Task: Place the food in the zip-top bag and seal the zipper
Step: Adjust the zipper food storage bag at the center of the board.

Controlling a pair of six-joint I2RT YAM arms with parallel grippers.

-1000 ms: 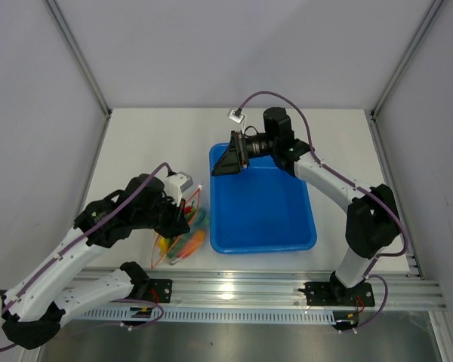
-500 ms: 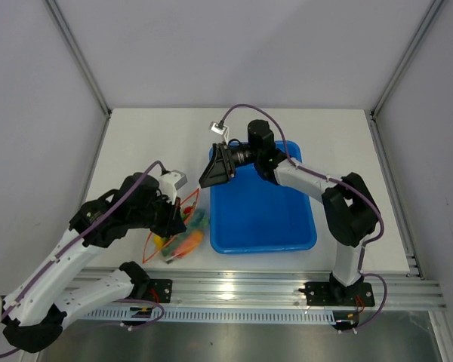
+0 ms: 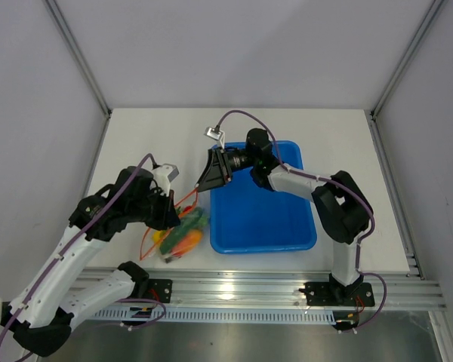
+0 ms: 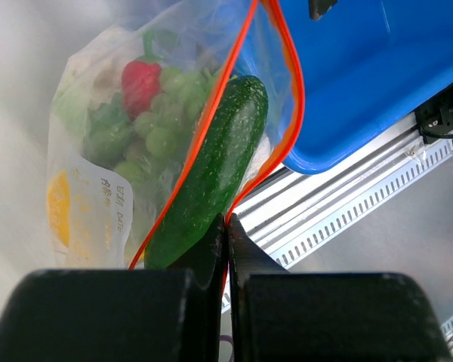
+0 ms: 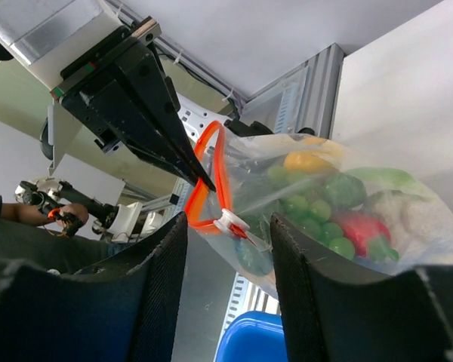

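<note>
The clear zip-top bag [image 3: 178, 237] lies left of the blue tub, its mouth lifted. Inside it I see food: a long green vegetable [image 4: 211, 166], green grapes [image 4: 155, 128], a red piece [image 4: 140, 79] and a yellow fruit [image 4: 58, 207]. My left gripper [image 4: 228, 219] is shut on the red-orange zipper [image 4: 297, 83] partway along one side of the mouth. My right gripper [image 5: 228, 226] is open at one end. Its fingers [image 5: 158, 279] straddle the white slider [image 5: 230, 220] without touching it. From above, the right gripper [image 3: 202, 182] hangs just right of the bag's mouth.
The blue tub [image 3: 287, 219] stands right of the bag, and the right arm reaches across its far left corner. An aluminium rail [image 3: 272, 290] runs along the near table edge, just below the bag. White table lies beyond and to the left.
My right gripper has shifted a little left at the bag's mouth, and its jaws have narrowed. The left arm has drawn the zipper a little left.
</note>
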